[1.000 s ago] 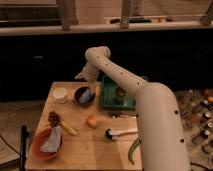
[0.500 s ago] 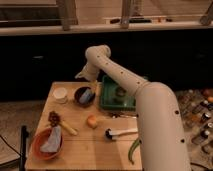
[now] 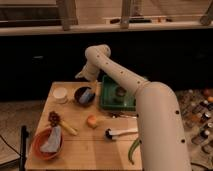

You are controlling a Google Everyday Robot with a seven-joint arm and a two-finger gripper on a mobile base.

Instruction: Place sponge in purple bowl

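Note:
The purple bowl [image 3: 84, 95] sits at the back of the wooden table, left of centre. A pale blue sponge [image 3: 85, 96] lies inside it. My gripper [image 3: 83, 75] hangs just above and behind the bowl, at the end of the white arm [image 3: 130, 85] that reaches in from the right. The gripper looks clear of the sponge.
A green tray [image 3: 116, 93] with a small dark object stands right of the bowl. A white cup [image 3: 60, 95] stands to its left. An orange bowl [image 3: 46, 142] with a cloth, a small orange piece [image 3: 92, 121], a brush [image 3: 120, 132] and a green vegetable [image 3: 133, 150] lie nearer the front.

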